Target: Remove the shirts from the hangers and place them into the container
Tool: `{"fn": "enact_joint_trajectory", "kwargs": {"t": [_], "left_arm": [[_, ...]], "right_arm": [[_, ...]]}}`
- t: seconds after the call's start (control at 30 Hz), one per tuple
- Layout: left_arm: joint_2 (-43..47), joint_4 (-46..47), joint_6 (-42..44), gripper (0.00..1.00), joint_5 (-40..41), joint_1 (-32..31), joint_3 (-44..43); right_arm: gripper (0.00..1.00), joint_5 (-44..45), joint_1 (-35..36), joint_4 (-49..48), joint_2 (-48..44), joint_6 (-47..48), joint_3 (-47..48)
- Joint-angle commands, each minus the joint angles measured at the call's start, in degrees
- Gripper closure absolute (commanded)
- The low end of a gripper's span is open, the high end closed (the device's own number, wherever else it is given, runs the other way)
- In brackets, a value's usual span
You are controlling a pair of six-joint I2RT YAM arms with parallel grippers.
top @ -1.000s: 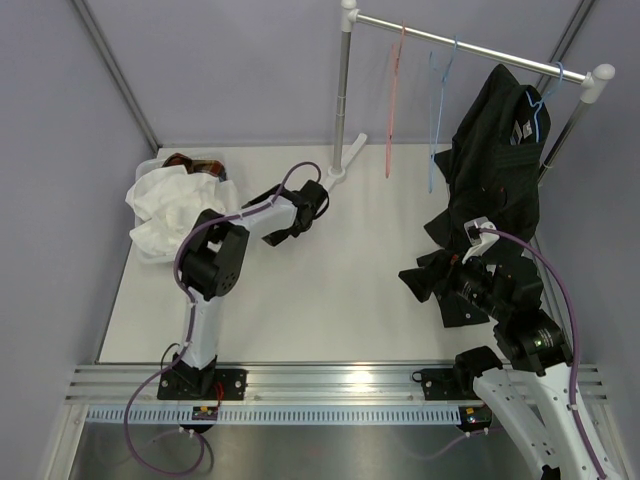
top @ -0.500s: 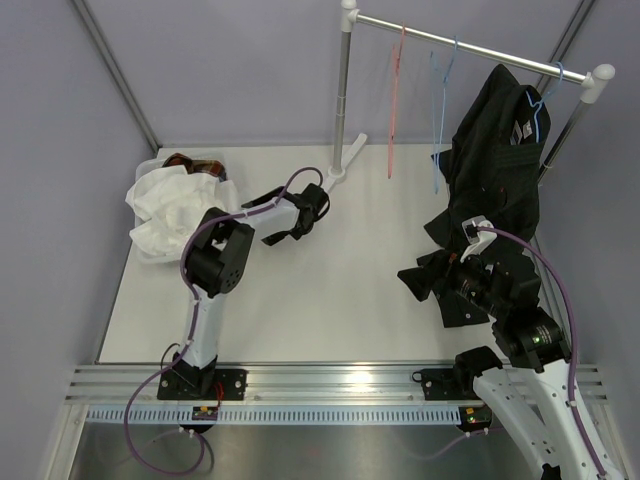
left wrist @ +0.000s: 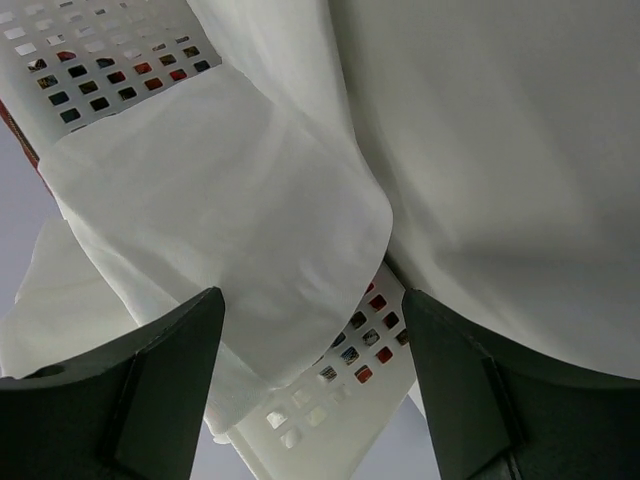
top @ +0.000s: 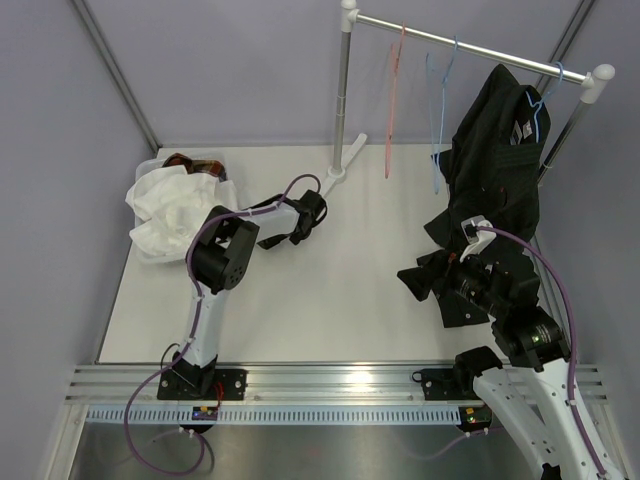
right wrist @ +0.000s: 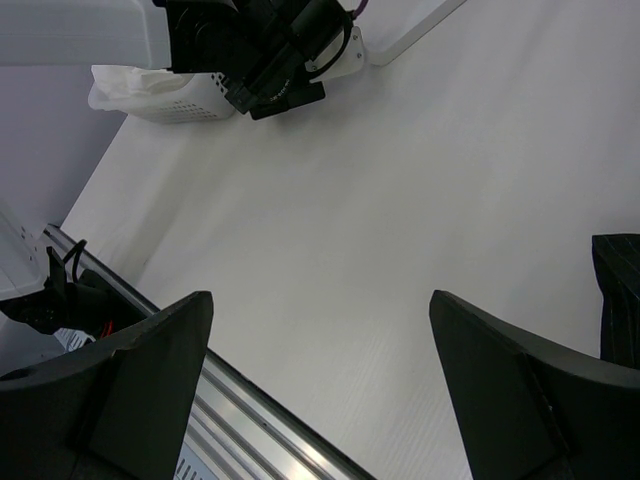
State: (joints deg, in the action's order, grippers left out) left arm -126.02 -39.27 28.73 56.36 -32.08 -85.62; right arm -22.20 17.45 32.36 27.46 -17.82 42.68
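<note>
Hangers (top: 392, 100) on rail (top: 470, 45) appear only in the top view.

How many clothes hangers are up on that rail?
3, all on the rail. A pink-red hanger hangs bare towards the left, a light blue hanger hangs bare beside it, and a second light blue hanger at the right end carries the black shirt.

pale lilac walls (top: 230, 70) enclose a white table (top: 340, 290), chrome rail (top: 480, 47) behind

No writing, label or number can be read anywhere.
</note>
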Motion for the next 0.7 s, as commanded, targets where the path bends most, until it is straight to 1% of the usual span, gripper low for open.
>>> {"fn": "enact_joint_trajectory", "kwargs": {"t": [0.0, 0.2, 0.33, 0.37, 0.5, 0.6, 0.67], "left_arm": [[-0.37, 1.38, 1.77, 0.23, 2.88, 0.43, 0.19], [-0.37, 2.97, 2.21, 0.24, 4.9, 0.52, 0.72], [-0.81, 3.49, 2.56, 0.31, 5.87, 0.61, 1.07], [-0.81, 3.67, 2.47, 0.35, 5.87, 0.61, 0.99], [-1.07, 3.67, 2.38, 0.44, 6.31, 0.87, 0.72], [-1.16, 3.67, 2.38, 0.49, 6.31, 1.22, 0.55], [-1.16, 3.67, 2.38, 0.51, 6.39, 1.31, 0.72]], "right_arm": [[0.0, -1.89, -0.14, -1.6, 0.22, -0.37, -0.31], [0.0, -1.97, -0.14, -1.68, 0.22, -0.46, -0.4], [0.01, -1.97, -0.14, -1.68, 0.13, -0.37, -0.4], [0.0, -2.06, -0.14, -1.69, 0.05, -0.37, -0.4], [0.01, -1.97, -0.14, -1.69, -0.04, -0.37, -0.4], [0.01, -2.06, -0.14, -1.6, -0.13, -0.37, -0.4], [0.01, -1.97, -0.14, -1.51, -0.13, -0.37, -0.4]]}}
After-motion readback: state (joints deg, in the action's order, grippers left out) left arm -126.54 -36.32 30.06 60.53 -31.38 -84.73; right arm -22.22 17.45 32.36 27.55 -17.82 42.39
